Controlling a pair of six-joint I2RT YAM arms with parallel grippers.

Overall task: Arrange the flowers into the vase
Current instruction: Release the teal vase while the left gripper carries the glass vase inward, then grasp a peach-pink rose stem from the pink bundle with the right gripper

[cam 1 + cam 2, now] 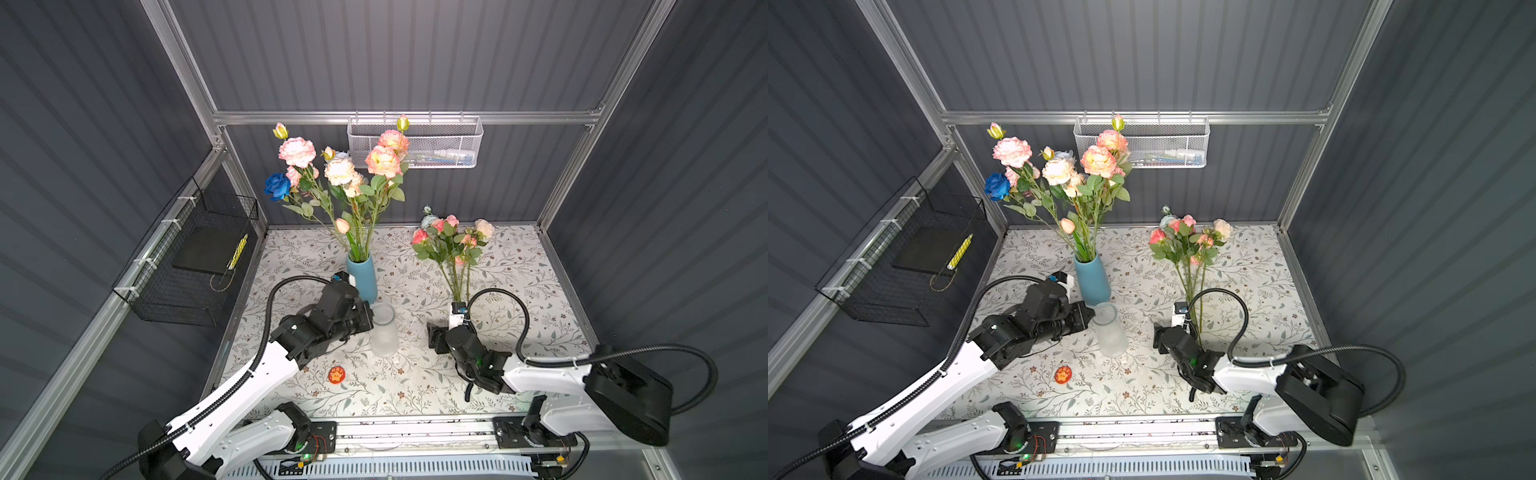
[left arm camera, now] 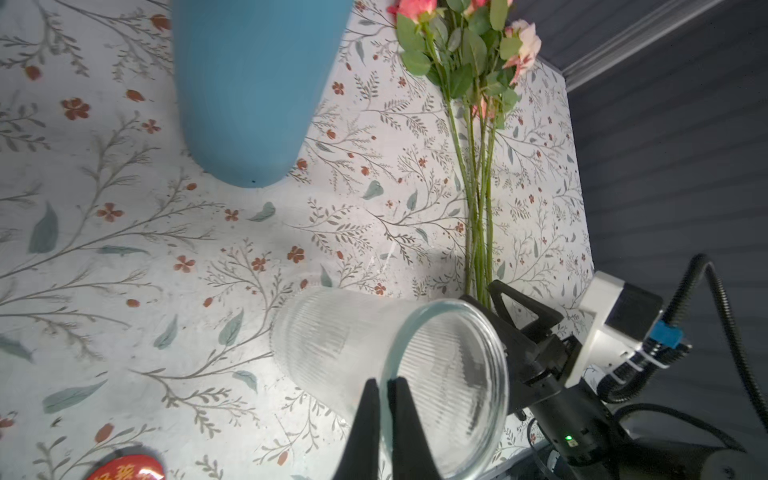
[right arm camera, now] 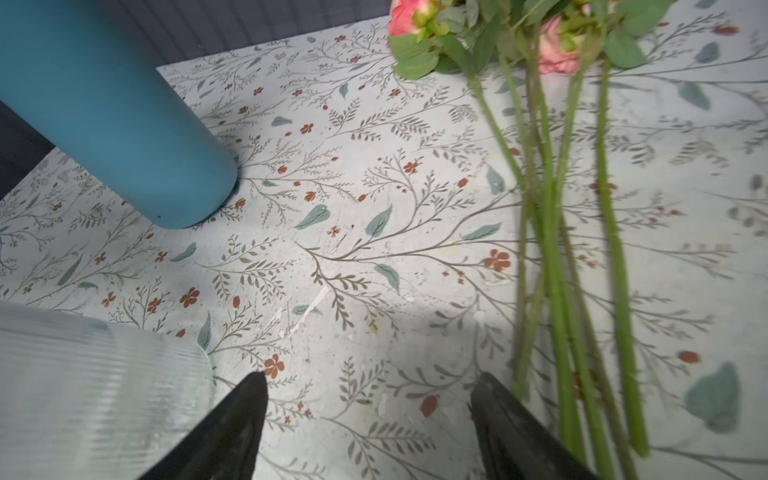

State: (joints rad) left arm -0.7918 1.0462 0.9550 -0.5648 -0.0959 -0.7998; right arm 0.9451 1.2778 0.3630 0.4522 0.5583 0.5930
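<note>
Loose flowers [image 1: 451, 245] just outside wide-open right jaws; left jaws tight on glass vase [image 1: 384, 336] rim

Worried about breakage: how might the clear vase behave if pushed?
The clear vase looks like ribbed glass, so probably rigid, fragile and slippery. Tall, narrow and empty, it may tip if pushed near its rim, and once down would likely roll.

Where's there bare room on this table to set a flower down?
Bare floral cloth runs along the front edge, right of the round red badge. The far right corner, past the loose pink flowers, is free too. Crowded: the middle, where the left gripper pinches the clear ribbed glass vase beside the tall blue vase, the open right gripper close by.
</note>
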